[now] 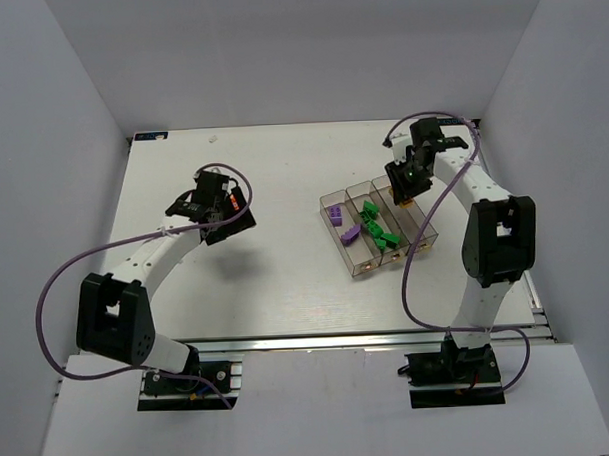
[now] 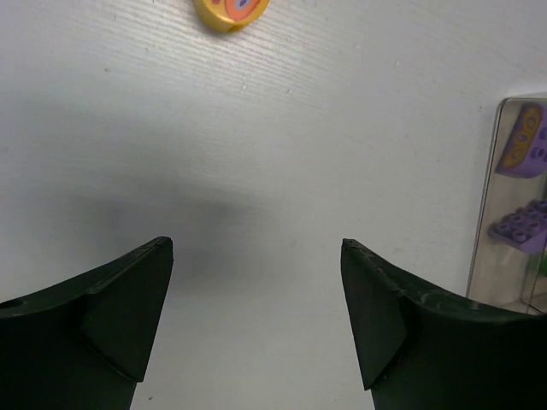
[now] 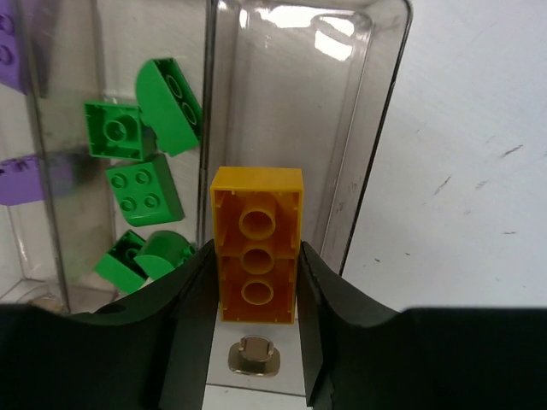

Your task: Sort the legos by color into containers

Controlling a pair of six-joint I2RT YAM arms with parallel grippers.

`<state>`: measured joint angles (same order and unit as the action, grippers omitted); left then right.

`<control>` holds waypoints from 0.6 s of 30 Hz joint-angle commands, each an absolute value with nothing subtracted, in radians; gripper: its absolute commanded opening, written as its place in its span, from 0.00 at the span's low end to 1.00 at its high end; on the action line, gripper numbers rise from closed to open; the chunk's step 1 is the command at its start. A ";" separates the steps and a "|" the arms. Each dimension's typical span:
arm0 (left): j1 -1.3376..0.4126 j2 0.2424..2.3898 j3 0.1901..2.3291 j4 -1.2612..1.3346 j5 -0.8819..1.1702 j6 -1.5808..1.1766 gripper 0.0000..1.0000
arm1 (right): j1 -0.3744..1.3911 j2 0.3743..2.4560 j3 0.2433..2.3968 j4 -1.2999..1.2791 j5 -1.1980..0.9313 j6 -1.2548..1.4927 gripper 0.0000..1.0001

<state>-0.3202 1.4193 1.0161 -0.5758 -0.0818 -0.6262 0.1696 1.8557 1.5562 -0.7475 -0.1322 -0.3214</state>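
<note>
Three joined clear bins (image 1: 422, 231) stand right of centre. The left bin holds purple bricks (image 1: 336, 215). The middle bin holds several green bricks (image 1: 377, 231), also in the right wrist view (image 3: 144, 186). My right gripper (image 1: 404, 191) is shut on an orange-yellow brick (image 3: 256, 256). It holds the brick, hollow underside toward the camera, over the far end of the right bin (image 3: 376, 102). My left gripper (image 2: 256, 243) is open and empty above bare table, left of the bins (image 1: 222, 223). The purple bricks (image 2: 521, 226) show at its right edge.
A round yellow-orange piece (image 2: 231, 10) lies on the table ahead of the left gripper. A small metal fitting (image 3: 255, 356) sits at the right bin's near end wall. White walls close in the table (image 1: 276, 279) on three sides.
</note>
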 commanded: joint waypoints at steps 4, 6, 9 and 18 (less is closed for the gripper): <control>-0.319 1.514 1.149 -0.597 -0.161 -0.537 0.89 | 0.150 1.927 1.608 -0.801 -0.175 -0.376 0.64; -0.319 1.545 1.176 -0.609 -0.173 -0.532 0.89 | 0.144 1.931 1.624 -0.808 -0.175 -0.379 0.73; -0.319 1.603 1.229 -0.624 -0.187 -0.526 0.90 | 0.135 1.915 1.649 -0.807 -0.190 -0.379 0.75; -0.290 1.833 1.423 -0.669 -0.235 -0.479 0.90 | 0.098 1.829 1.712 -0.867 -0.474 -0.458 0.71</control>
<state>-0.3042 1.7821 1.3437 -0.6453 -0.1967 -0.5087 0.1120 1.9114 1.6539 -0.8204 -0.3065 -0.4019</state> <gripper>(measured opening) 0.892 0.717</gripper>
